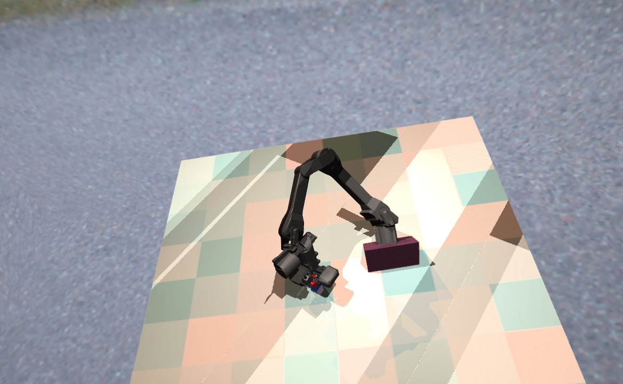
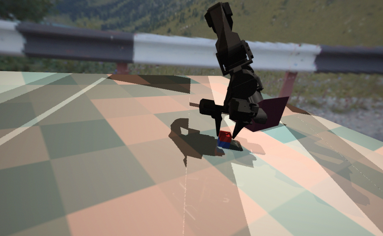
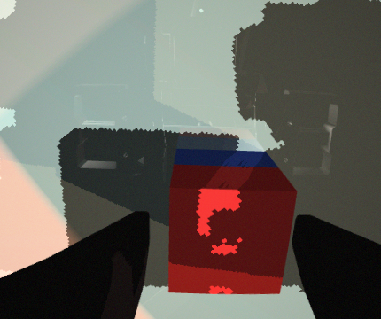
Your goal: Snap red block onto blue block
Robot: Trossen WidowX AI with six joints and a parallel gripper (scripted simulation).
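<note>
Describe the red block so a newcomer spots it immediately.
Find the black arm on its dark maroon base block. Follow it to the open gripper. Between its fingers sits the red block, directly on top of the blue one.

The red block [image 1: 313, 283] [image 2: 225, 135] [image 3: 230, 230] sits upright and level on top of the blue block [image 1: 317, 289] [image 2: 224, 144] [image 3: 221, 158], the two meeting along a straight seam. The red one is boxy, with flat faces and sharp edges, mostly in dark shade but flecked with bright red where light strikes its top. Its left and right sides stand untouched in the wrist view. The blue one is deep blue and rests on the surface [image 1: 218, 334] [image 2: 25, 190] [image 3: 18, 221], its sides lined up with those above. From the top view, the pair lies inward from the surface's left edge, nearer that edge than the right one, well apart from both upper corners.
</note>
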